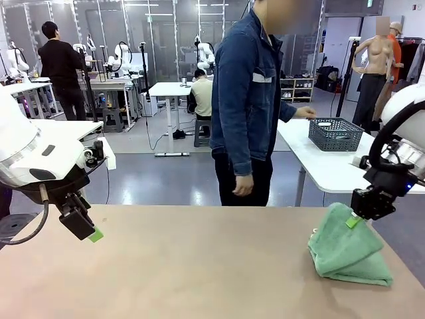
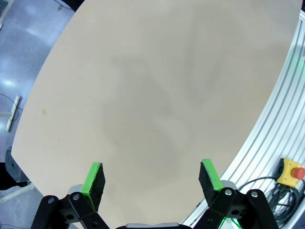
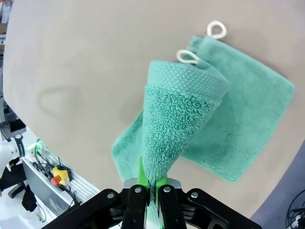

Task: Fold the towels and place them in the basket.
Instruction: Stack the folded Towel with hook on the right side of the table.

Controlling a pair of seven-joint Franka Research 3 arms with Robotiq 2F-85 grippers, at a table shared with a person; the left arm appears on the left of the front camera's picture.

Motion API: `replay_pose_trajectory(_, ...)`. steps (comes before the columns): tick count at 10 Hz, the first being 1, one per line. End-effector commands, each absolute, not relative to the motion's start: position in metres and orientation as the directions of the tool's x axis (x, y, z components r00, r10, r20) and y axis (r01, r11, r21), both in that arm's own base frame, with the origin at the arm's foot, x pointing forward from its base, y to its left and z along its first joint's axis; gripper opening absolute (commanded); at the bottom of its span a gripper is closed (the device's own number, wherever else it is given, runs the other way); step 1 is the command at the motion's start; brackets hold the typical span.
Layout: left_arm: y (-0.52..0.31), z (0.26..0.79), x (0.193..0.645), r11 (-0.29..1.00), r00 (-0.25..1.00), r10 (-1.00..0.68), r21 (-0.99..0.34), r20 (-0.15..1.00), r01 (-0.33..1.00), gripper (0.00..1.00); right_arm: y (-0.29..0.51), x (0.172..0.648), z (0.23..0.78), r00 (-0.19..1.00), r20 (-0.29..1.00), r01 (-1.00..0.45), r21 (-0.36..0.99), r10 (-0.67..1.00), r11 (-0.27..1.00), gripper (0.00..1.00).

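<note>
Mint-green towels (image 1: pixel 348 252) lie in a heap at the right of the tan table (image 1: pixel 199 266). My right gripper (image 1: pixel 354 220) is shut on a corner of the upper towel (image 3: pixel 178 109) and holds it up in a cone, its white loop (image 3: pixel 187 56) hanging at the far end. A second towel (image 3: pixel 248 124) lies flat underneath it. In the right wrist view, the right gripper (image 3: pixel 150 183) has its pads pressed together on the cloth. My left gripper (image 1: pixel 89 229) hovers open over the bare left side, and its fingers (image 2: pixel 94 179) stand wide apart. The dark wire basket (image 1: pixel 335 133) sits on a white side table (image 1: pixel 319 166) beyond the far right edge.
A person in a denim jacket (image 1: pixel 249 100) stands at the far side and reaches a hand (image 1: pixel 305 113) towards the basket. An emergency-stop button (image 2: pixel 290 171) and cables lie beside the table's aluminium edge rail near the left arm.
</note>
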State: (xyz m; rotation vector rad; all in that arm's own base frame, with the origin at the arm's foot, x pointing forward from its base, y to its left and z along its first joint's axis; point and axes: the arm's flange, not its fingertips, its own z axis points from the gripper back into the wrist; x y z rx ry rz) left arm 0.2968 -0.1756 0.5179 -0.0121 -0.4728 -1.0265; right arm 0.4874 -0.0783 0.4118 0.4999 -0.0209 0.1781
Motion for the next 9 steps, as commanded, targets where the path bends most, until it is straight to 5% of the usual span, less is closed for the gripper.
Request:
replay_pose_trajectory(1, -0.178, 0.517, 0.298, 0.537, 0.433, -0.816, 0.224, 0.384, 0.814, 1.00, -0.098, 0.488, 0.399, 0.990, 0.012, -0.129, 0.436, 0.138, 0.891, 0.07)
replay_pose_trajectory(5, -0.178, 0.517, 0.298, 0.537, 0.433, -0.816, 0.224, 0.384, 0.814, 1.00, -0.115, 0.485, 0.381, 0.994, -0.097, -0.014, 0.301, 0.045, 0.953, 0.07)
replay_pose_trajectory(9, -0.178, 0.517, 0.298, 0.537, 0.433, -0.816, 0.224, 0.384, 0.814, 1.00, -0.102, 0.479, 0.388, 0.998, -0.047, -0.030, 0.275, 0.045, 0.961, 0.77)
